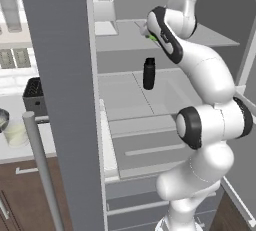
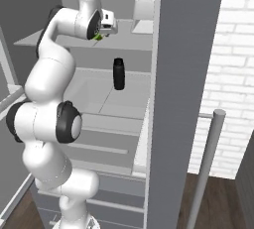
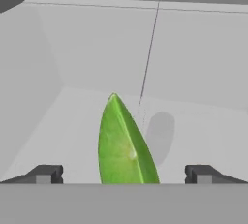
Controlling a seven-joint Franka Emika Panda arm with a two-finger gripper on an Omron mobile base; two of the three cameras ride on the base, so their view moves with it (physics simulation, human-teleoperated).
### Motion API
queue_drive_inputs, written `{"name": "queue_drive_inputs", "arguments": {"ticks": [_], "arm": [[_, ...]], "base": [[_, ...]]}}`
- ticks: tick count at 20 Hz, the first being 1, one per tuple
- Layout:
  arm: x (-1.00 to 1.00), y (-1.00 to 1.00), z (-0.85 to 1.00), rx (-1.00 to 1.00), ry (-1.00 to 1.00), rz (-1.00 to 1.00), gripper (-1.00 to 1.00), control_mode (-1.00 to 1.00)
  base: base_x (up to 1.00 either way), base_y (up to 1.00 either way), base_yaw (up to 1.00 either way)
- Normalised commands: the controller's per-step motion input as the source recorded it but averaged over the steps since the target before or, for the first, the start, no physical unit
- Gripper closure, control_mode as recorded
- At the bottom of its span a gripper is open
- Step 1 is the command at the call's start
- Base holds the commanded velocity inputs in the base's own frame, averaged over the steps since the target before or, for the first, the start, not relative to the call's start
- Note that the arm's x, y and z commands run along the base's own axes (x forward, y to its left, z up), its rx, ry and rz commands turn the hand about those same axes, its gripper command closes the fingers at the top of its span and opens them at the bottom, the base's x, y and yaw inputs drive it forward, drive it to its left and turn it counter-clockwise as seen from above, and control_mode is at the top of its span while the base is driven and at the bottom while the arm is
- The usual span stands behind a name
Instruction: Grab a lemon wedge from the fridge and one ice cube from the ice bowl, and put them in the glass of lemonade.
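Simulated kitchen, white brick wall (image 2: 228, 64) to the right, dark brown cabinets (image 1: 25, 195) below a pale counter (image 1: 20, 150) to the left. The fridge (image 1: 60, 75) stands open, matte grey door swung toward the cameras, long silver bar handle (image 1: 42, 170) in front. Pale grey shelves inside, 2 drawers (image 1: 135, 205) at the bottom.

White arm reaches up into the upper shelf (image 2: 124, 42). Gripper (image 3: 123, 174) is spread wide, 2 dark fingertips (image 3: 46, 173) far apart at the bottom of the hand view. Nothing pinched between them.

The lemon wedge (image 3: 123, 145) lies on the shelf floor between the fingertips, about midway in hand view. Green-yellow, pointed end aimed away from the camera, a soft shadow just to its right. Untouched by either fingertip as far as can be seen. From the base views only a sliver of green shows at the hand: (image 1: 151, 38), (image 2: 99, 36).

A dark bottle (image 1: 149, 73) stands upright on the next shelf down, well below the hand. A pale box-shaped bin (image 1: 104, 7) sits at the upper shelf, near the door side.

On the counter left of the fridge: a dark toaster (image 1: 34, 95), the ice bowl's rim (image 1: 3, 119) at the frame edge, and the glass of lemonade (image 1: 16, 134) just in front of it.
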Motion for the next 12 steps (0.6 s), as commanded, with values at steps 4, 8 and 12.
{"name": "queue_drive_inputs", "arguments": {"ticks": [4, 8, 12], "arm": [[0.21, 0.00, 0.00, 0.00, 0.00, 0.00, -1.00, -1.00], [0.15, 0.00, 0.00, 0.00, 0.02, 0.04, -1.00, -1.00], [0.03, 0.00, -0.06, 0.00, 0.08, 0.04, -1.00, -1.00]], "base": [[0.00, 0.00, 0.00], [0.00, 0.00, 0.00], [0.00, 0.00, 0.00]]}}
